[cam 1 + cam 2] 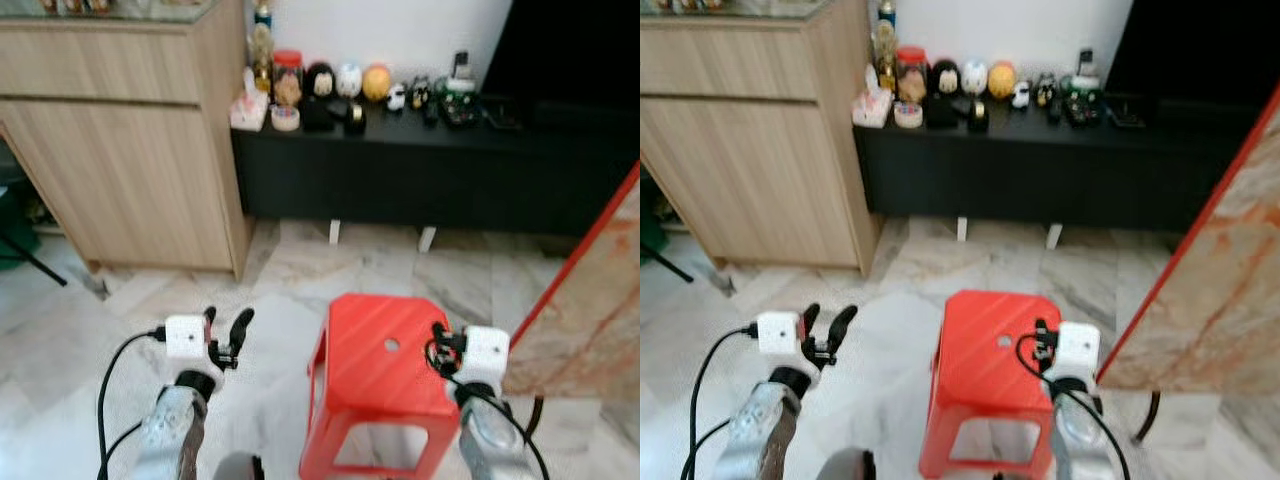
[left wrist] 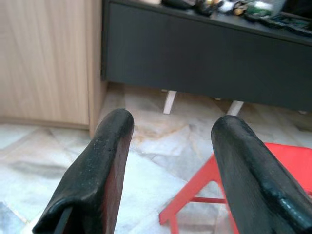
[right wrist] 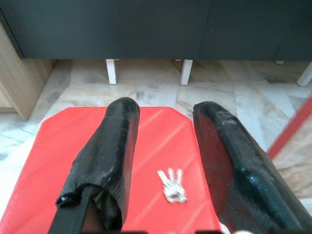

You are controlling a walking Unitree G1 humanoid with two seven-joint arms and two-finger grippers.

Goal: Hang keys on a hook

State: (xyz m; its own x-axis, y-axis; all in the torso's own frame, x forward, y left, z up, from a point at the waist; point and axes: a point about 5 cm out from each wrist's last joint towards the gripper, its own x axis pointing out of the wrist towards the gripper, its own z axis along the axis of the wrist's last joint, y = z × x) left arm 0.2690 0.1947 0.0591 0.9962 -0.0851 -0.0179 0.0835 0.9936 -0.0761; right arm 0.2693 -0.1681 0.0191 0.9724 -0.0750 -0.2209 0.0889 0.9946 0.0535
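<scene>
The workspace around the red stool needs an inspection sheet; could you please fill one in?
Surface: red stool on marble floor.
Job's things: keys lie on the stool; hook: nothing seen.
Clutter: figurines and small items along the black cabinet.
Grippers: left gripper open over the floor; right gripper open above the keys.
Cables: black cable loops from the left wrist.
Surroundings: wooden cabinet, marble-patterned panel.
</scene>
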